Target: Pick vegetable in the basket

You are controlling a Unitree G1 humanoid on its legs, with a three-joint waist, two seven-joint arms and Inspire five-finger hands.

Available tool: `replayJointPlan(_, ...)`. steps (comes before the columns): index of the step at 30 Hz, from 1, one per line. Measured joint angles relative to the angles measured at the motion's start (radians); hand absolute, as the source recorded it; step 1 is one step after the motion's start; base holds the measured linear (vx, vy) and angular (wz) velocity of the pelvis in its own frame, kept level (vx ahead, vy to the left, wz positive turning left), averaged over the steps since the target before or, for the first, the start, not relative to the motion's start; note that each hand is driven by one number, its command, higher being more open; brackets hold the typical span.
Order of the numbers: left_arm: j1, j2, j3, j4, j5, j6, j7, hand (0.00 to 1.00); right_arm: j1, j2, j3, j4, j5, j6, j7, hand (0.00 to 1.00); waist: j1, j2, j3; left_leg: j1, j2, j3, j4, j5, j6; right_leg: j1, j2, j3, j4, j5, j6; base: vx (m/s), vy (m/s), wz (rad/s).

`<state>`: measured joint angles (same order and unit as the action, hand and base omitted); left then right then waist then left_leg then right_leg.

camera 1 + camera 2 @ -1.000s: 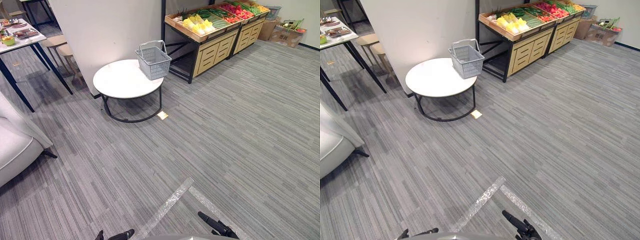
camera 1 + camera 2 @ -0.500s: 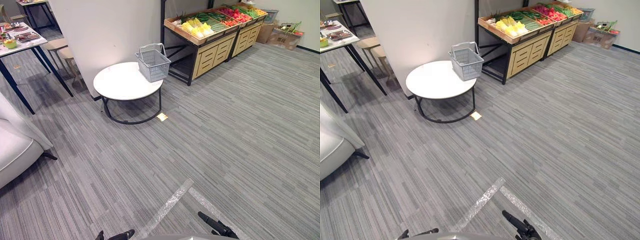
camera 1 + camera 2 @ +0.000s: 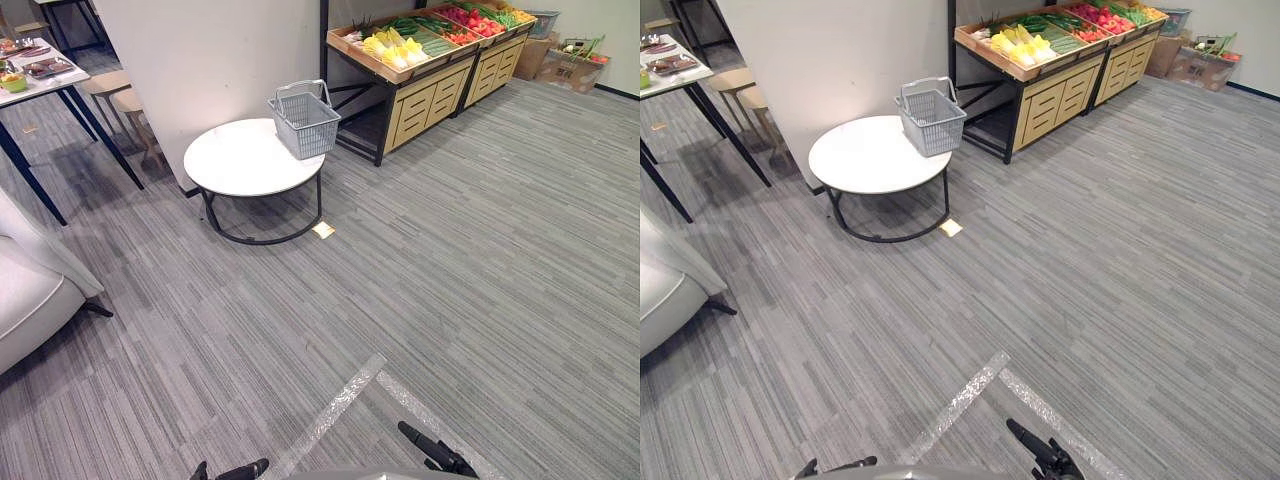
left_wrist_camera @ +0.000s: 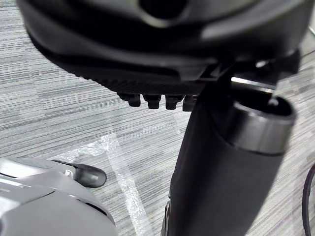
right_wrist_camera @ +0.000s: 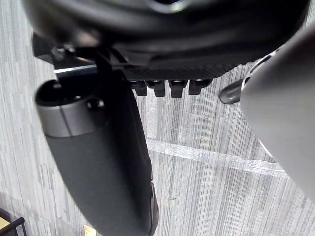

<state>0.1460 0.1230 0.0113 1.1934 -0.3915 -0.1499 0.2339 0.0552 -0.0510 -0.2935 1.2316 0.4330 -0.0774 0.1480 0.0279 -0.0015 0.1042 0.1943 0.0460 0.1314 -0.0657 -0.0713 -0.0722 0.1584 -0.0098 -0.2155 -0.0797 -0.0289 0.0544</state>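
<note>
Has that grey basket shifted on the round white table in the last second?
No. The basket sits at the same far edge of the table, nearest the vegetable stand; only the camera swayed.

Vegetables (image 3: 396, 48) on stand (image 3: 425, 100) too small to identify, sofa (image 3: 30, 300) cut by left edge

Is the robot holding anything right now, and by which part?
Nothing. The left hand and right hand hang bare above the carpet; the basket stands on the table.

Grey plastic mesh basket (image 3: 305, 125); smooth white tabletop (image 3: 240, 160); wooden produce stand (image 3: 425, 100); matt carpet (image 3: 450, 250).
</note>
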Motion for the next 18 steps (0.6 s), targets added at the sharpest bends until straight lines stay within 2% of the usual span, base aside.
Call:
replayJointPlan(1, -0.001, 0.000, 0.000, 0.000, -0.008, 0.002, 0.000, 1.00, 0.000, 0.000, 0.000, 0.000, 0.002, -0.001, -0.001, 1.00, 0.000, -0.001, 0.003, 0.000, 0.000, 0.001, 0.003, 0.000, 0.000, -0.002, -0.001, 0.001, 0.009, -0.004, -0.006, 0.00, 0.000, 0.00)
replayJointPlan(2, -0.007, 0.001, 0.006, 0.000, -0.014, 0.006, 0.004, 1.00, -0.002, 0.002, -0.001, -0.003, 0.008, -0.002, -0.005, 1.00, -0.001, -0.003, 0.021, 0.000, 0.000, 0.002, 0.024, -0.006, -0.001, -0.008, -0.005, 0.001, 0.044, -0.020, -0.029, 0.00, 0.000, 0.00)
replayJointPlan(4, -0.017, 0.003, 0.017, -0.004, -0.019, 0.005, 0.008, 1.00, -0.004, 0.007, -0.001, -0.018, 0.012, -0.013, -0.011, 1.00, -0.001, -0.009, 0.053, -0.023, 0.007, 0.002, 0.117, -0.050, -0.005, -0.027, -0.014, 0.001, 0.128, -0.066, -0.041, -0.06, -0.028, 0.02)
replayJointPlan(6, -0.014, 0.003, 0.044, -0.023, -0.039, 0.000, 0.010, 1.00, -0.002, 0.016, 0.002, -0.037, 0.011, -0.030, -0.028, 1.00, -0.001, -0.017, 0.070, -0.102, 0.022, 0.023, 0.307, -0.107, -0.019, -0.067, -0.029, 0.003, 0.229, -0.123, -0.051, -0.10, -0.032, 0.02)
replayJointPlan(7, -0.009, 0.002, 0.057, -0.040, -0.043, -0.003, 0.013, 1.00, -0.001, 0.021, 0.006, -0.051, 0.012, -0.030, -0.031, 1.00, -0.001, -0.026, 0.075, -0.171, 0.038, 0.043, 0.449, -0.125, -0.019, -0.088, -0.036, 0.003, 0.277, -0.149, -0.057, -0.12, -0.049, 0.01)
replayJointPlan(8, -0.009, 0.001, 0.060, -0.049, -0.048, -0.003, 0.016, 1.00, 0.001, 0.022, 0.011, -0.060, 0.012, -0.030, -0.034, 1.00, -0.001, -0.029, 0.081, -0.204, 0.048, 0.053, 0.519, -0.128, -0.016, -0.095, -0.039, 0.002, 0.297, -0.161, -0.056, -0.12, -0.055, 0.01)
replayJointPlan(10, -0.006, -0.022, 0.099, -0.072, -0.053, -0.005, 0.025, 1.00, 0.011, 0.009, 0.027, -0.105, 0.022, -0.030, -0.049, 1.00, -0.002, -0.009, 0.110, -0.321, 0.106, 0.086, 0.772, -0.137, -0.004, -0.106, -0.037, 0.003, 0.362, -0.206, -0.057, -0.08, -0.035, 0.02)
replayJointPlan(11, -0.007, -0.024, 0.103, -0.072, -0.054, -0.005, 0.026, 1.00, 0.015, 0.004, 0.035, -0.114, 0.023, -0.031, -0.051, 1.00, -0.003, -0.003, 0.113, -0.336, 0.116, 0.089, 0.806, -0.147, 0.006, -0.104, -0.038, 0.004, 0.372, -0.217, -0.058, -0.03, -0.003, 0.04)
replayJointPlan(13, -0.002, -0.044, 0.137, -0.091, -0.060, -0.011, 0.022, 1.00, 0.024, -0.001, 0.051, -0.124, 0.043, -0.030, -0.055, 1.00, 0.001, -0.003, 0.115, -0.374, 0.135, 0.092, 0.836, -0.182, 0.007, -0.101, -0.056, 0.018, 0.396, -0.238, -0.055, 0.04, 0.066, -0.04)
replayJointPlan(15, 0.006, -0.049, 0.142, -0.110, -0.060, -0.024, 0.018, 1.00, 0.025, -0.002, 0.058, -0.124, 0.044, -0.030, -0.062, 1.00, 0.013, -0.007, 0.121, -0.407, 0.130, 0.100, 0.794, -0.197, 0.000, -0.097, -0.086, 0.041, 0.405, -0.249, -0.050, 0.11, 0.161, -0.16)
replayJointPlan(17, 0.006, -0.052, 0.142, -0.112, -0.058, -0.035, 0.015, 1.00, 0.026, -0.006, 0.060, -0.124, 0.054, -0.027, -0.063, 1.00, 0.017, -0.004, 0.126, -0.422, 0.122, 0.103, 0.658, -0.179, -0.005, -0.080, -0.116, 0.056, 0.402, -0.264, -0.025, 0.17, 0.221, -0.16)
replayJointPlan(18, 0.010, -0.056, 0.142, -0.112, -0.058, -0.038, 0.015, 1.00, 0.028, -0.011, 0.069, -0.127, 0.067, -0.027, -0.062, 1.00, 0.018, 0.003, 0.129, -0.420, 0.123, 0.098, 0.532, -0.135, -0.007, -0.065, -0.132, 0.068, 0.398, -0.278, -0.002, 0.22, 0.294, -0.29)
